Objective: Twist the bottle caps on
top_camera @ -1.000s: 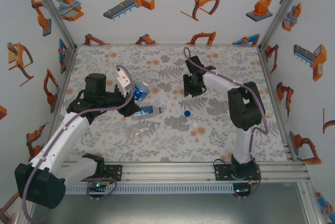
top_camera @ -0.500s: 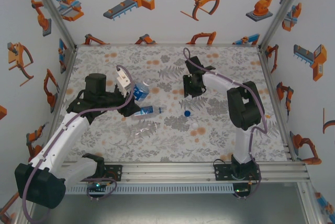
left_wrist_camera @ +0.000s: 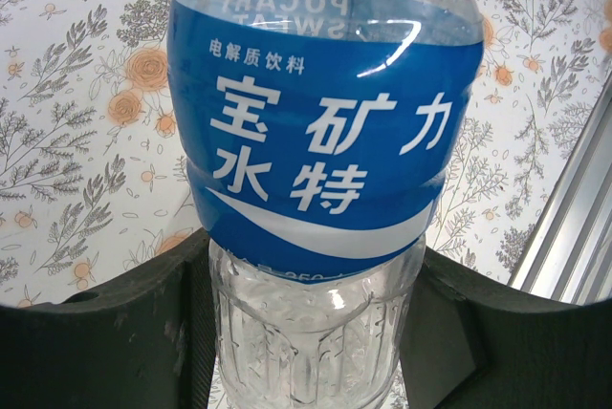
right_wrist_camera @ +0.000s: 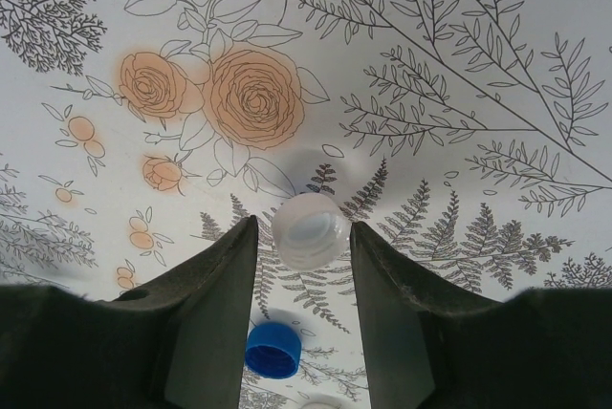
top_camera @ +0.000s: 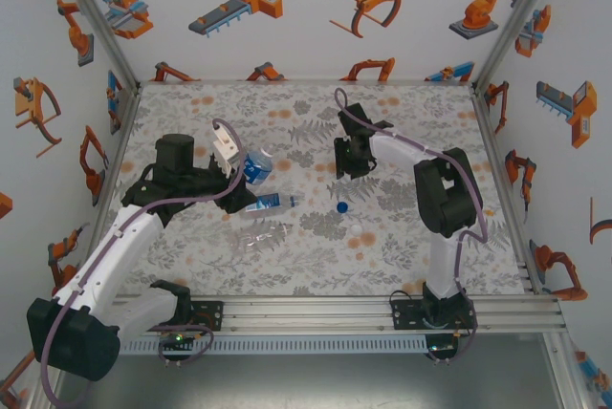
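My left gripper is shut on a clear bottle with a blue-and-white label, held off the mat left of centre. In the left wrist view the bottle rises between the black fingers, which clamp its ribbed clear part below the label. My right gripper is part open over a white cap, open side facing the camera, lying on the mat. Near it on the mat lie a blue cap and the edge of another white cap. Two more bottles lie on the mat, one labelled and one plain clear.
From above, the blue cap and a white cap lie between the arms, just right of the lying bottles. The right gripper hangs behind them at mid-mat. An aluminium rail borders the near edge; printed walls enclose the other sides.
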Action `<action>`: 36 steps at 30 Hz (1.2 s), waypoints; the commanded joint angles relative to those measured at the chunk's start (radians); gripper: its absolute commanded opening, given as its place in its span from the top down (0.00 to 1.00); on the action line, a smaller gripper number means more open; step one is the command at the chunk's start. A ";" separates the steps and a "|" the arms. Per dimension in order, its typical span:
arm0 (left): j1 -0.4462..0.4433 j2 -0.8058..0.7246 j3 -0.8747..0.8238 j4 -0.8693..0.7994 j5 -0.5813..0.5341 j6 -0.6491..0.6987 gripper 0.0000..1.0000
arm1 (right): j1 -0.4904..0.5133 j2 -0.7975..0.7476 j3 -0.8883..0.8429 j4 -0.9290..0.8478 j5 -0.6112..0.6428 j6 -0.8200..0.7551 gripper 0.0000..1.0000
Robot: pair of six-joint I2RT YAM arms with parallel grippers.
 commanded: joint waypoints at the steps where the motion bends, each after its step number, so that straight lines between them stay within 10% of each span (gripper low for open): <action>1: -0.006 -0.005 -0.002 -0.013 0.006 0.019 0.95 | -0.006 0.022 -0.017 0.007 -0.010 0.011 0.58; 20: -0.008 -0.005 -0.002 -0.016 -0.001 0.022 0.95 | -0.038 0.001 -0.096 0.120 -0.128 0.076 0.75; 29: -0.008 0.000 -0.002 -0.015 -0.001 0.022 0.95 | -0.236 -0.129 -0.468 0.560 -0.473 0.374 0.69; 36: -0.009 0.005 0.000 -0.017 -0.001 0.022 0.95 | -0.357 -0.211 -0.652 0.558 -0.440 0.437 0.62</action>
